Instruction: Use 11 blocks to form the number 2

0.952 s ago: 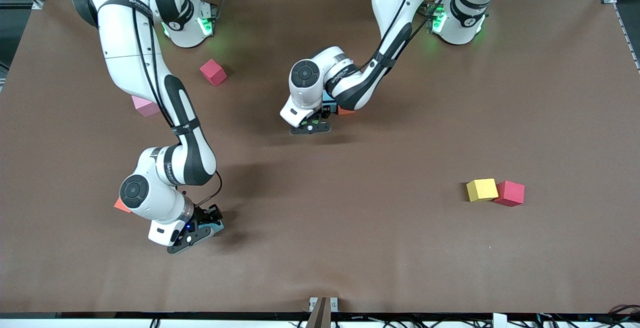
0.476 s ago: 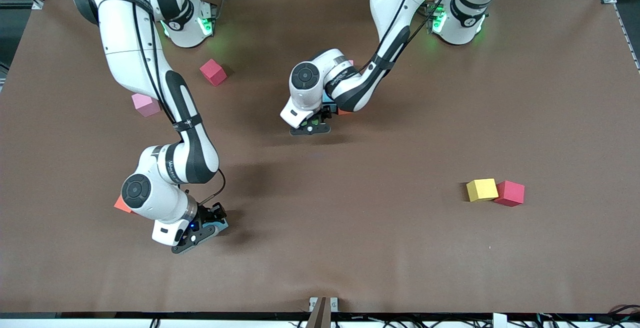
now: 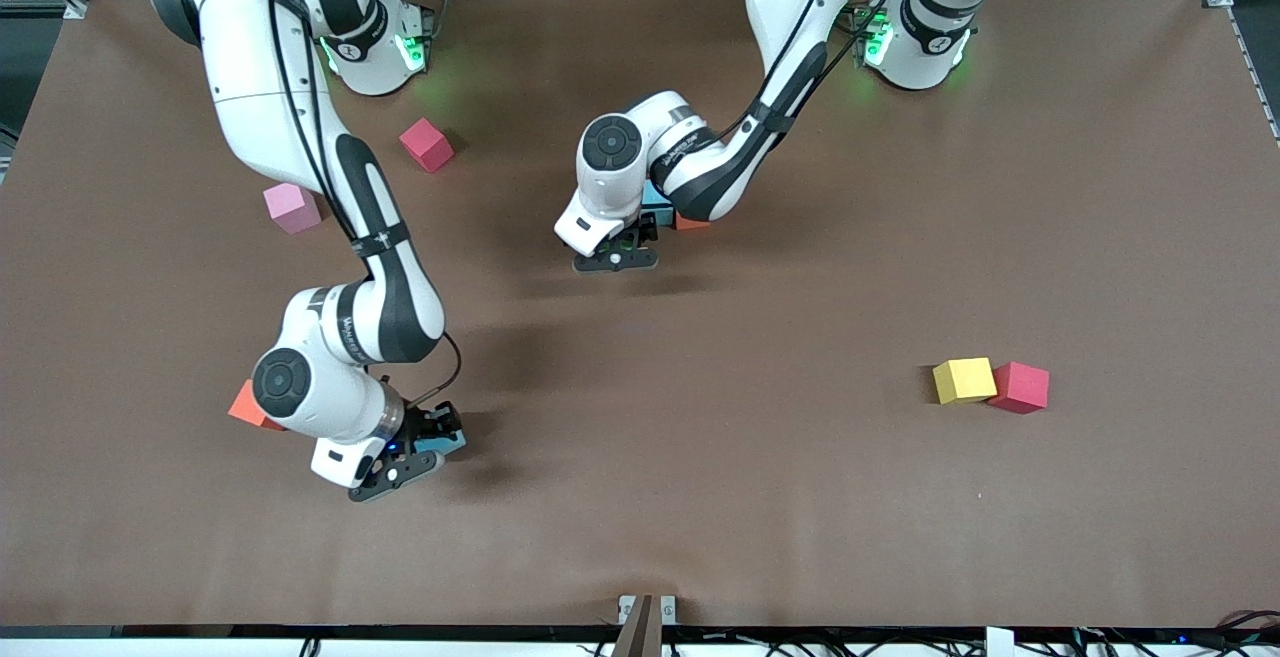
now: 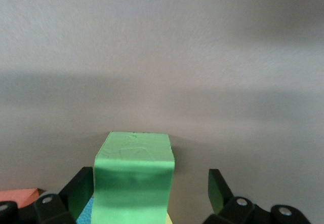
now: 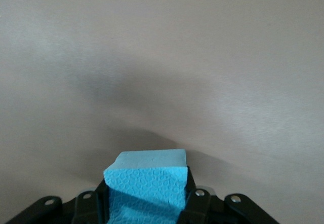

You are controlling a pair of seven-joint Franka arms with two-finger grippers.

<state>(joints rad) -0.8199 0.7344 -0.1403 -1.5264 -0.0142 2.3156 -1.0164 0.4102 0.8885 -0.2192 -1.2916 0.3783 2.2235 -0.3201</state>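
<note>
My left gripper (image 3: pixel 622 243) stands open at the table's middle, around a green block (image 4: pixel 134 176) that rests free between its fingers (image 4: pixel 218 188). Beside the green block lie a sky-blue block (image 3: pixel 656 199) and an orange block (image 3: pixel 691 223); the left arm hides the others of the number 2. My right gripper (image 3: pixel 428 443) is shut on a second sky-blue block (image 5: pixel 150 182), low over bare table toward the right arm's end. Loose blocks: pink (image 3: pixel 292 208), orange (image 3: pixel 246 405), yellow (image 3: pixel 964 380).
A crimson-red cube (image 3: pixel 427 144) lies near the right arm's base. Another crimson-red cube (image 3: pixel 1020 387) touches the yellow block toward the left arm's end. The brown table mat (image 3: pixel 760 497) stretches wide toward the front camera.
The left gripper has opened and let go of the green block. The right gripper has closed tighter on the sky-blue block and shifted slightly toward the table's middle.
</note>
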